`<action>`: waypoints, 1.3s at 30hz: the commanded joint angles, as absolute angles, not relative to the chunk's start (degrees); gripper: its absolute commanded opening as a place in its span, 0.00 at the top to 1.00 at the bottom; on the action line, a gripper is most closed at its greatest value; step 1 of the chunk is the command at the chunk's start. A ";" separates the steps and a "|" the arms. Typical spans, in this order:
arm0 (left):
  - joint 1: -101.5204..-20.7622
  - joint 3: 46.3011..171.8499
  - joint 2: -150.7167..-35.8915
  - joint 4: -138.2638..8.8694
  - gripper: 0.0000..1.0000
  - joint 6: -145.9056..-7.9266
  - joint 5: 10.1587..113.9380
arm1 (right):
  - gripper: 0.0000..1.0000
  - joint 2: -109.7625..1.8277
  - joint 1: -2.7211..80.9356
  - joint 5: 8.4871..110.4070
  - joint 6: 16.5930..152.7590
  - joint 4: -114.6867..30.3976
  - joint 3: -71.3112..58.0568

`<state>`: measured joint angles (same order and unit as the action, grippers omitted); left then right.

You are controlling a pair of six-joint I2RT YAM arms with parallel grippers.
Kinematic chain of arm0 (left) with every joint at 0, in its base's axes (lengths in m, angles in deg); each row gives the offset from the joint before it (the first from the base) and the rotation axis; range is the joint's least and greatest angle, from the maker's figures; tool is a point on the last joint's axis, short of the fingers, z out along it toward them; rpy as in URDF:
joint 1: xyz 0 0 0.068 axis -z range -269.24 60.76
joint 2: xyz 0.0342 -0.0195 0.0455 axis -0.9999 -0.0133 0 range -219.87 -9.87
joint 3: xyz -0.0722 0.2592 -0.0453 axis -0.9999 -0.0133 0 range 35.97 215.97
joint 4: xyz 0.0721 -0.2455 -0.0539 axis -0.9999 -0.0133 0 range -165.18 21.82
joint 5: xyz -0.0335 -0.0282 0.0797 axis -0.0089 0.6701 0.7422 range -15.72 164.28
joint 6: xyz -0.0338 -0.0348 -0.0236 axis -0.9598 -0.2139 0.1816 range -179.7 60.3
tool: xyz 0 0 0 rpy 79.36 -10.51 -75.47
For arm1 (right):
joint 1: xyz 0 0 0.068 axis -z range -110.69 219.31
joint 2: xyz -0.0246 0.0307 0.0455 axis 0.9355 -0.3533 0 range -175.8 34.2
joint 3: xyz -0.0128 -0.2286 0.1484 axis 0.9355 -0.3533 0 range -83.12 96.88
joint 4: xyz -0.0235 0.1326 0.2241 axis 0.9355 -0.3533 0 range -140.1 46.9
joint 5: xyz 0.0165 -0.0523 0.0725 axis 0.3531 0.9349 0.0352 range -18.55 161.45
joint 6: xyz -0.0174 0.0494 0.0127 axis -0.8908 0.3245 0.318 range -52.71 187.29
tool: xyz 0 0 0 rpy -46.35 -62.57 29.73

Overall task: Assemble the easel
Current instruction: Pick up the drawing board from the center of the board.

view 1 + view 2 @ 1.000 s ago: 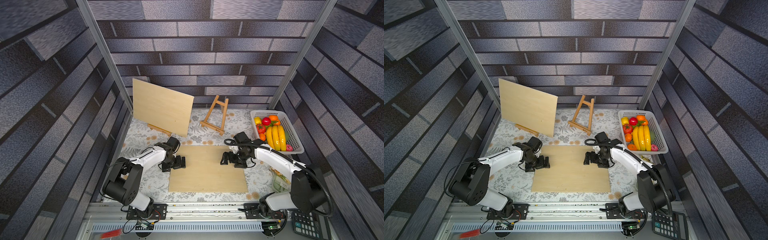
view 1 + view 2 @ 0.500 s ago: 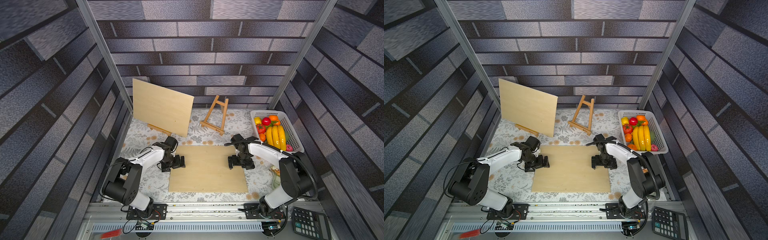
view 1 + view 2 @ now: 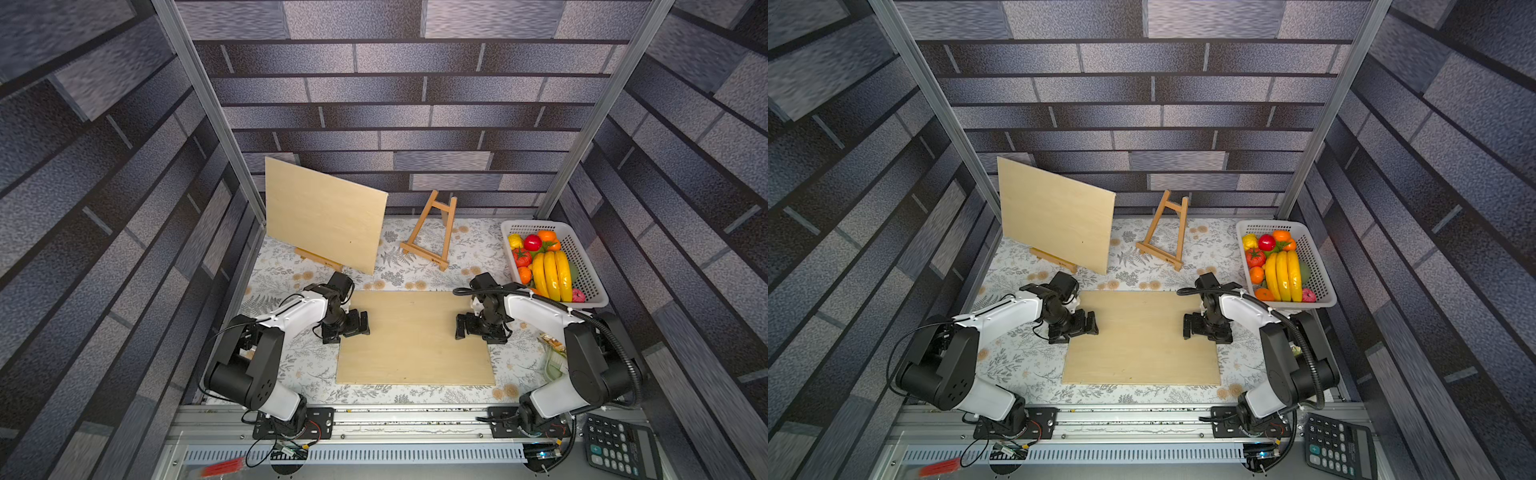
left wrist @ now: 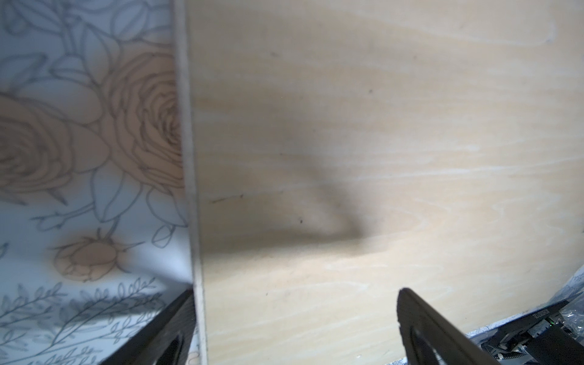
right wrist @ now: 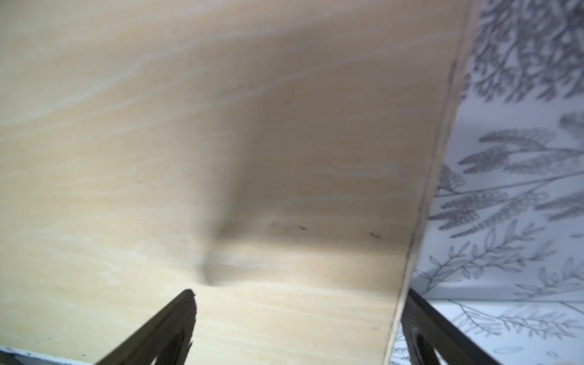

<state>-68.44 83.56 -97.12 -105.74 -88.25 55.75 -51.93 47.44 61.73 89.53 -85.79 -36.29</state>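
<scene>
Flat board lies on tbl, centre. L gripper wide open, astride board's left edge. R gripper wide open, astride right edge. Behind: empty easel upright. 2nd board propped on other easel.

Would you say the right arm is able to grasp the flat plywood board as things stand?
Probably yes: the open right gripper straddles an edge of the flat plywood board, nothing in between.
</scene>
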 commanded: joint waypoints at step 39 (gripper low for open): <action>-91.17 80.44 -104.05 -98.11 0.00 -78.61 17.43 | 0.00 -23.05 46.27 18.24 119.53 -57.65 -37.78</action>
